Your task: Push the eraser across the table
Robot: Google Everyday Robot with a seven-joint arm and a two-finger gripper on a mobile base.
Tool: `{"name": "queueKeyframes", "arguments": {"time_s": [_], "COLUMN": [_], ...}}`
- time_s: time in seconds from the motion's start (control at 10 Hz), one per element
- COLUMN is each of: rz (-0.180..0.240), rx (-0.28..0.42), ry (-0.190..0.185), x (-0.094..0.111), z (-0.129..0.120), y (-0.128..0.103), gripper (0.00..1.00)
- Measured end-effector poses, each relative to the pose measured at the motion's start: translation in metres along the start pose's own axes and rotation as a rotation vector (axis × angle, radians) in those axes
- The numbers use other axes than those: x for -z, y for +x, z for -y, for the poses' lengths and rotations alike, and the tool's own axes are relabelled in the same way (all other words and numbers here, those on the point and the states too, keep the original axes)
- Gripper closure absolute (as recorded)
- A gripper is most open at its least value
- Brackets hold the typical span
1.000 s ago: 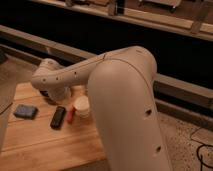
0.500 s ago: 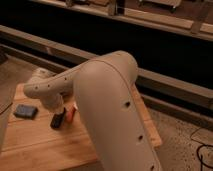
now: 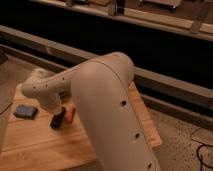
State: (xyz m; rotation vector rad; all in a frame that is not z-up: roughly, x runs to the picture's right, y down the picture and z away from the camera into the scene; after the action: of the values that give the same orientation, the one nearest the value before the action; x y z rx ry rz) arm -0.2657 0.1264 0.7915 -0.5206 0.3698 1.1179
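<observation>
Compared with a second ago, the cream-coloured arm (image 3: 107,110) is reaching further left across the view. It is now covering the pale round thing that was standing right of the pen, and its wrist end is sitting lower over the surface (image 3: 30,145). The eraser is lying almost where it was.

The arm's thick, rounded link is filling the middle and lower part of the view, bending at the elbow and running left to a narrower wrist. The honey-coloured wooden surface is showing to the left of it and in a strip to its right, with speckled floor beyond the right edge. A blue-grey squarish pad (image 3: 25,111) is lying near the left edge, well apart from the rest. The black eraser (image 3: 58,119) is lying tilted near the middle of the surface, directly under the wrist. A thin red pen (image 3: 71,114) is lying just beside it on the right. The jaws are sitting at the wrist's low end just above the eraser, mostly hidden, so whether they are spread or pressed together cannot be told
</observation>
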Motion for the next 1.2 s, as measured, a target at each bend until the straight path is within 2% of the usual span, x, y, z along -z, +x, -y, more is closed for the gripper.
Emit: {"name": "queueKeyframes", "arguments": {"time_s": [0.6, 1.2], "rz": [-0.044, -0.036], "rx": [0.008, 0.061], "ry": [-0.031, -0.055], "x": [-0.018, -0.014], "z": [-0.007, -0.025], "y": [0.016, 0.033], "gripper": [1.0, 1.0]}}
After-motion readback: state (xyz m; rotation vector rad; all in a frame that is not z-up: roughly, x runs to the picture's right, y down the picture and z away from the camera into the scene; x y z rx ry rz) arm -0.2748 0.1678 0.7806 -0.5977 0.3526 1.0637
